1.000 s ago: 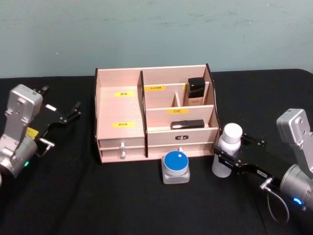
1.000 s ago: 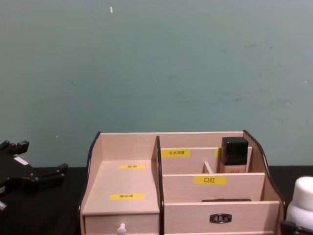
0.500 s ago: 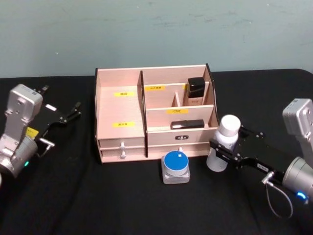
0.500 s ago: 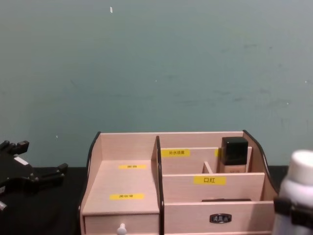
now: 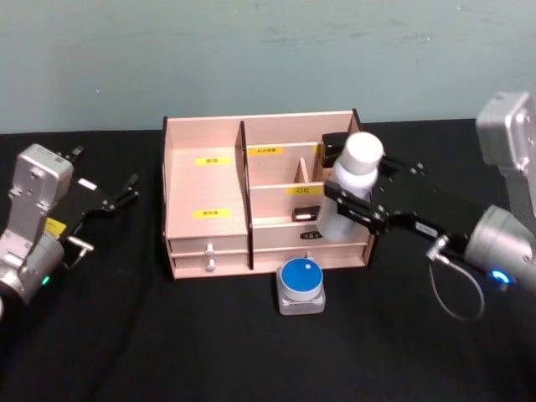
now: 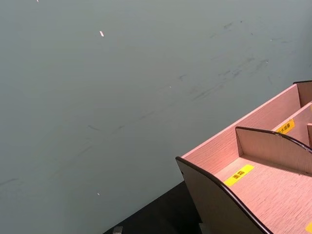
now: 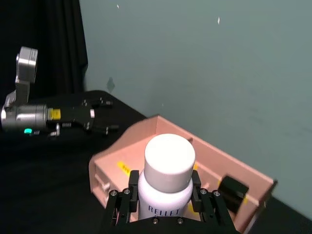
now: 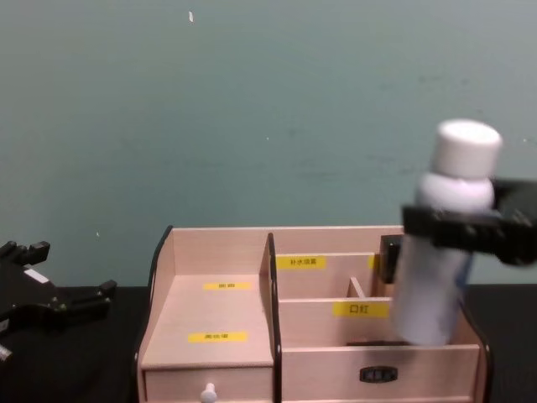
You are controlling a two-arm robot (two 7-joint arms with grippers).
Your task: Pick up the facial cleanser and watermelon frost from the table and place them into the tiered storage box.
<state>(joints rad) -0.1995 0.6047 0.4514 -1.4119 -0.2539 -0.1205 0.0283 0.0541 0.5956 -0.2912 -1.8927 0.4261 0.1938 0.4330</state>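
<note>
The facial cleanser (image 5: 350, 186), a white bottle with a rounded white cap, hangs tilted in the air over the right front of the tiered storage box (image 5: 205, 201). My right gripper (image 5: 353, 206) is shut on its body; in the right wrist view its fingers (image 7: 125, 201) clamp the bottle (image 7: 165, 181) from both sides. In the chest view the bottle (image 8: 446, 252) is in front of the box's right compartments (image 8: 336, 336). The watermelon frost (image 5: 301, 285), a squat jar with a blue lid, stands on the table just in front of the box. My left gripper (image 5: 105, 209) is parked open, left of the box.
A black-capped beige bottle (image 5: 335, 156) stands in the box's back right compartment. A small black item (image 5: 322, 213) lies in the front right one. The box's wide left compartment (image 5: 205, 188) holds nothing. Black cloth (image 5: 167, 335) covers the table. A teal wall stands behind.
My right gripper has lifted the facial cleanser off the table at the box's right and carried it up and leftward over the box's right side. The left arm and the jar stayed put.
</note>
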